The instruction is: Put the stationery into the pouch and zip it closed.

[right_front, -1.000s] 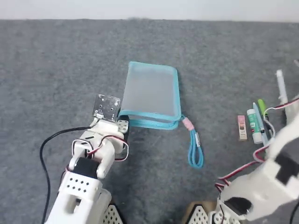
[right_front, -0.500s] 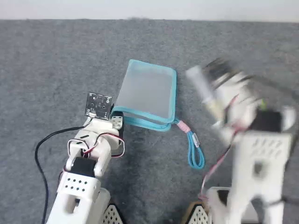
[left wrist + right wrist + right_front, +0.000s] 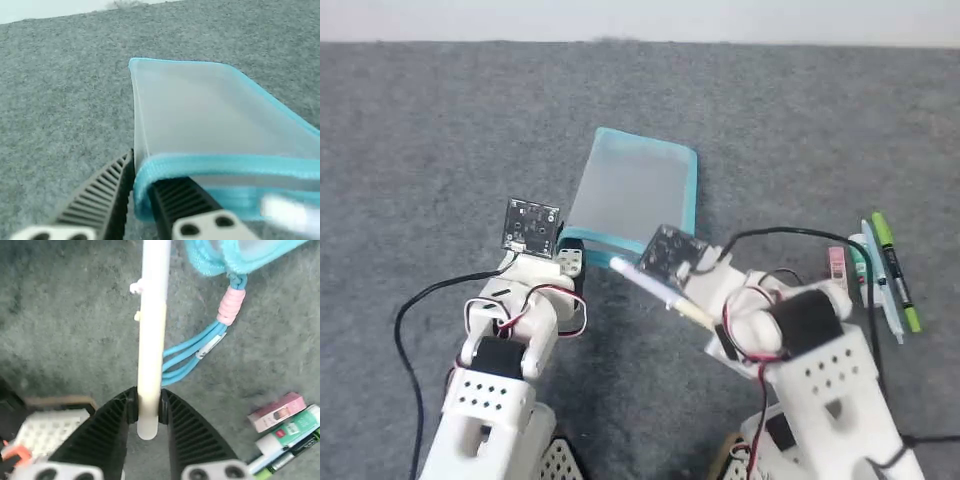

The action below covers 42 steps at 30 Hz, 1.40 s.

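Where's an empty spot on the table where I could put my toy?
Bare grey mat lies left of the see-through blue-edged pouch, and between it and the pens and glue stick at the right. Crowded: the pouch's near edge, where the left gripper and right gripper meet.

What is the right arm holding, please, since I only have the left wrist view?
Observer: The right gripper is shut on a white pen.
Operator: Thank you; where does it point?
Observer: In the high view its tip is close to the zip edge of the pouch, near the left gripper.
Operator: What lies outside the pouch?
Observer: A pink eraser, a glue stick and a green marker lie together on the table.
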{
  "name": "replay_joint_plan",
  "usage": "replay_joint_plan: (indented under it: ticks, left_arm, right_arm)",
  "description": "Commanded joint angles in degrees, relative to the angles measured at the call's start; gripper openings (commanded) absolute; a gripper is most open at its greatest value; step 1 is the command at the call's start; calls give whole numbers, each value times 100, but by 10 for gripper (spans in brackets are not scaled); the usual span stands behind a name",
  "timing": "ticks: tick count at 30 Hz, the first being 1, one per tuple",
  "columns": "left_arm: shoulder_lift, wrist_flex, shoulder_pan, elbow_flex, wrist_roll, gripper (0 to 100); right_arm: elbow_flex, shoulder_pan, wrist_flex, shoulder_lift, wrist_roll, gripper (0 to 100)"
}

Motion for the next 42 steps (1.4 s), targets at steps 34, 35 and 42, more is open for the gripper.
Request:
replay_joint_plan:
  ticks: [34, 35, 42]
  left_arm:
    - [44, -237, 343, -31, 44, 12]
    - [44, -237, 343, -31, 44, 12]
    - [44, -237, 334, -31, 44, 12]
  right_arm:
    - [-4536, -426, 382, 4084, -2453, 198]
    - [-4545, -453, 374, 4084, -2426, 198]
    - [-4527, -479, 391, 4075, -2356, 191]
